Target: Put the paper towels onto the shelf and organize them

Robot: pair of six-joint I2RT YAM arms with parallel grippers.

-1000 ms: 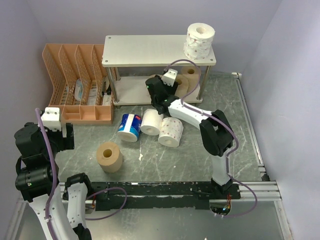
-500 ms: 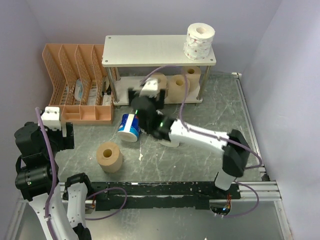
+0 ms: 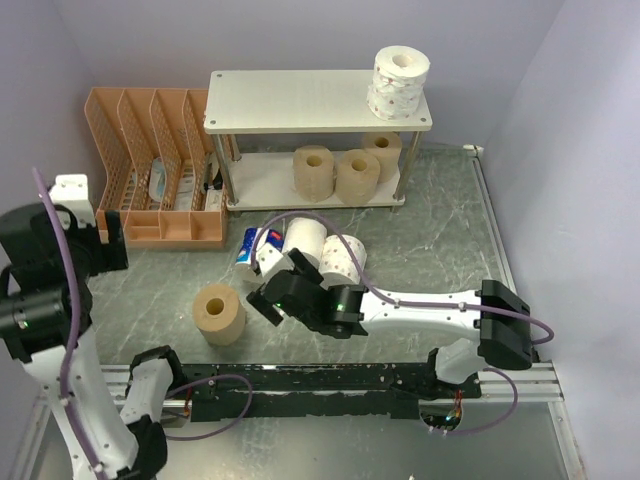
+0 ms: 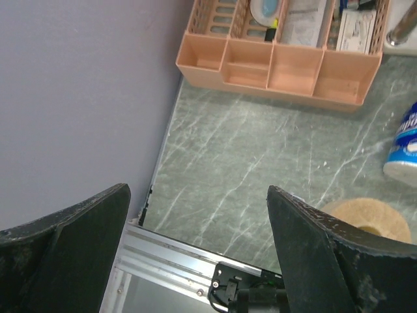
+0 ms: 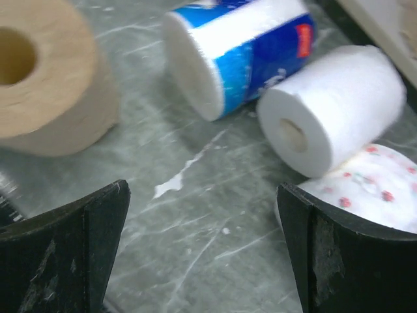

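**Operator:** While the right gripper [image 5: 205, 261] hangs low with its jaws spread and nothing between them, what is the main hazard?

**Technician:** Roll escape. Four rolls lie on the table [image 3: 420, 250] near its middle. The tan roll [image 5: 39, 75] stands on end toward the near left corner. The blue-and-white wrapped roll [image 5: 238, 52], the plain white roll [image 5: 332, 111] and the red-dotted roll [image 5: 368, 195] lie on their sides, touching in a row, toward the far edge. A finger landing on a curved flank would probably push a roll away rather than seat it.

**Operator:** Any knock-on effect?

**Technician:** Likely. Because those three touch, displacing one may send the others toward the orange file organizer [image 3: 150, 165] or under the shelf [image 3: 300, 100].

**Operator:** And at the shelf itself?

**Technician:** Three tan shelved rolls [image 3: 313, 172] occupy the right part of the lower board. One printed roll [image 3: 400, 80] stands at the right end of the upper board, close to its edge. A careless placement beside it could tip it off.

**Operator:** Left gripper [image 4: 195, 248]?

**Technician:** Jaws wide apart, empty, near the left edge. Well apart from the rolls, so no conflict is expected.
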